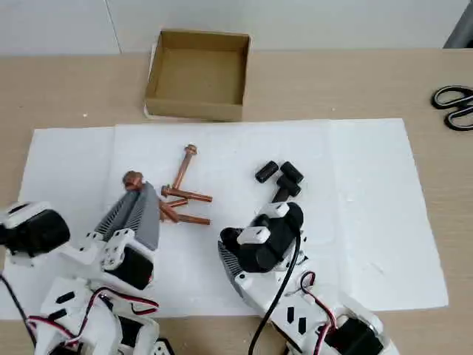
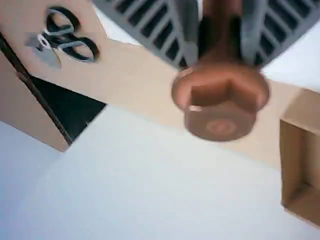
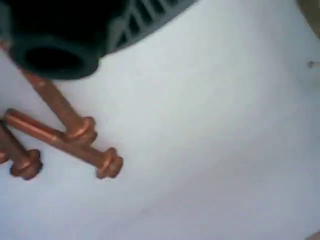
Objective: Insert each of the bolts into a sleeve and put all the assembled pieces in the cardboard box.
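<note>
Bolt: copper-coloured metal with a flanged hex head and a smooth round shank. It is clamped in the left gripper, with the head standing out past the fingertips and the shank hidden between the ribbed grey fingers. It is judged rigid, small and light for the arm, and slick enough to twist under a loose pinch. A hold close under the flange is judged best, so that most of the shank stays free for entry. As held now, little free shank is seen.

Sleeve: a short black tube with a matt wall and an open round bore. It is gripped across its outer wall by the right gripper, with the open end clear of the fingers. Whether it is plastic or rubber cannot be told. It is judged light and possibly slightly yielding, so only moderate squeeze is advised.

Loose bolts: several of the same kind are crossed in a heap, just beside the left gripper's tip and between the two grippers.

Loose sleeves: a few are lying just beyond the right gripper's tip.

Box: open brown cardboard with thin walls, well beyond both grippers.

Sheet: white and smooth, spread under both grippers.
</note>
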Robot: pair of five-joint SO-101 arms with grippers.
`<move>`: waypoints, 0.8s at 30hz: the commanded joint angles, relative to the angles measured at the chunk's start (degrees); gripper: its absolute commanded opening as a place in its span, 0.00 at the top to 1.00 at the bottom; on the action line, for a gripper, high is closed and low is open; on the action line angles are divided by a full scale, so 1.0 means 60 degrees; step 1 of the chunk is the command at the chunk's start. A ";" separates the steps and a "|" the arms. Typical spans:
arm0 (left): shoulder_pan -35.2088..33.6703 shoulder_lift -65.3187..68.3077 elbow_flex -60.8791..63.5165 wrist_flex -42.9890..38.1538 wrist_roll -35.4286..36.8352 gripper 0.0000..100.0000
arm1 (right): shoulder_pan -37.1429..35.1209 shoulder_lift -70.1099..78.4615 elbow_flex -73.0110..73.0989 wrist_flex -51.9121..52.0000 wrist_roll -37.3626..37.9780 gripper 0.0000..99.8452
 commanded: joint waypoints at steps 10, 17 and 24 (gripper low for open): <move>0.1451 -0.0015 -0.0022 -0.0264 0.0147 1.00 | -0.0769 -0.0110 0.0000 -0.0388 0.0103 1.00; 0.1861 0.0000 0.0315 -0.0249 0.0132 1.00 | -0.0769 -0.0095 0.0366 -0.1297 0.0381 1.00; 0.2227 0.0000 0.0403 -0.0264 0.0132 1.00 | -0.0769 -0.0095 0.0469 -0.1707 0.0513 1.00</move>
